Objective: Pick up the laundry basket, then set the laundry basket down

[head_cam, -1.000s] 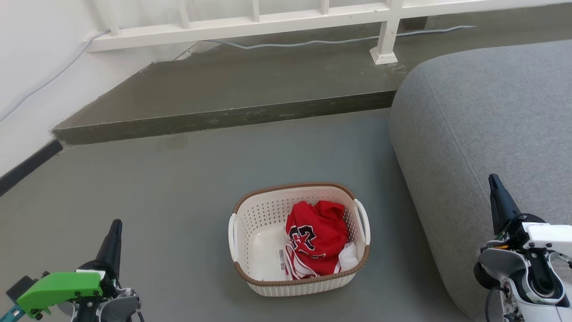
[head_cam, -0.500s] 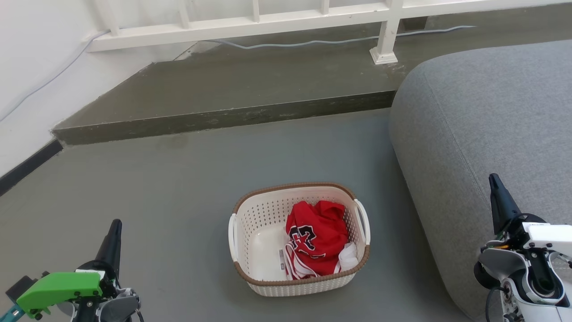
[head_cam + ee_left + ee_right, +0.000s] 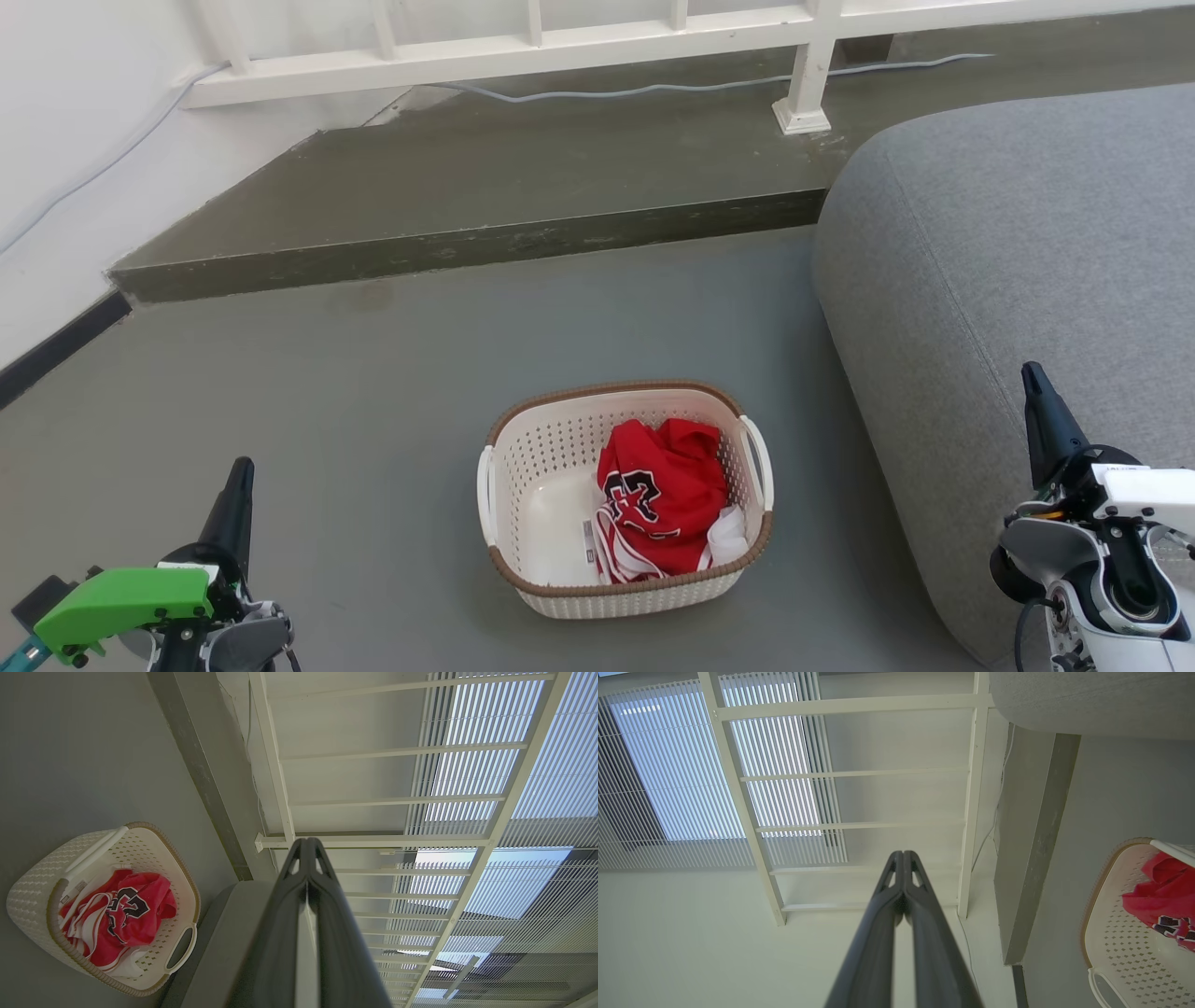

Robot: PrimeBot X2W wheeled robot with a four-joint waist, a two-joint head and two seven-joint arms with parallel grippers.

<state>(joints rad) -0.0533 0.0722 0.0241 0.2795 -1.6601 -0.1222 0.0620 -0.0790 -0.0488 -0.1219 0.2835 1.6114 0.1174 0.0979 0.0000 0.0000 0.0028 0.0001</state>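
The left gripper [image 3: 241,476] has its two dark fingers pressed together on nothing, low at the near left of the floor [image 3: 373,392]. The right gripper [image 3: 1034,387] is pinched closed and empty too, raised before the grey sofa [image 3: 1008,233] at the floor's right edge. The laundry basket [image 3: 635,597] stands on the floor between them and ahead of both, well short of the step [image 3: 467,245], with a red jersey [image 3: 663,495] inside. Its handles face left and right, one toward each arm, so its long axis seems to run across. The left gripper looks marginally nearer; both are well apart from it.
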